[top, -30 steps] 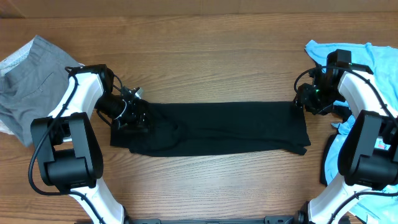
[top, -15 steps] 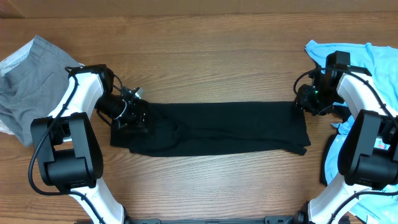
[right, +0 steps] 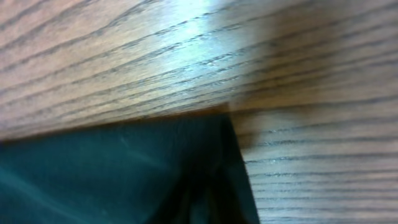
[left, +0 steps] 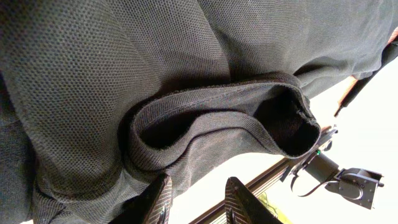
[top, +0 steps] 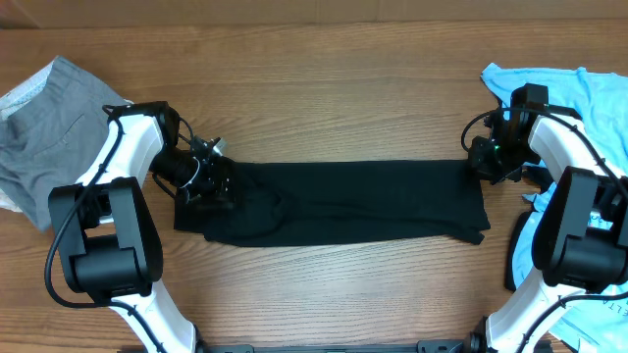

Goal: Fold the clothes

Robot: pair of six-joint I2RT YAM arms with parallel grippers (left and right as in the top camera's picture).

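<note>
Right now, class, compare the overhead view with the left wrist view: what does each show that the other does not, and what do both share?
Only the overhead view shows the whole folded black shirt as a long strip on the wooden table, a grey garment at one edge, light blue shirts at the other, and both arms. Only the left wrist view shows the knit weave and a rolled fold of fabric above the left gripper. Both show the black shirt.

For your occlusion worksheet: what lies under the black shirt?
Wooden table shows around the black shirt on every side; the folded cloth covers whatever lies directly beneath it.
</note>
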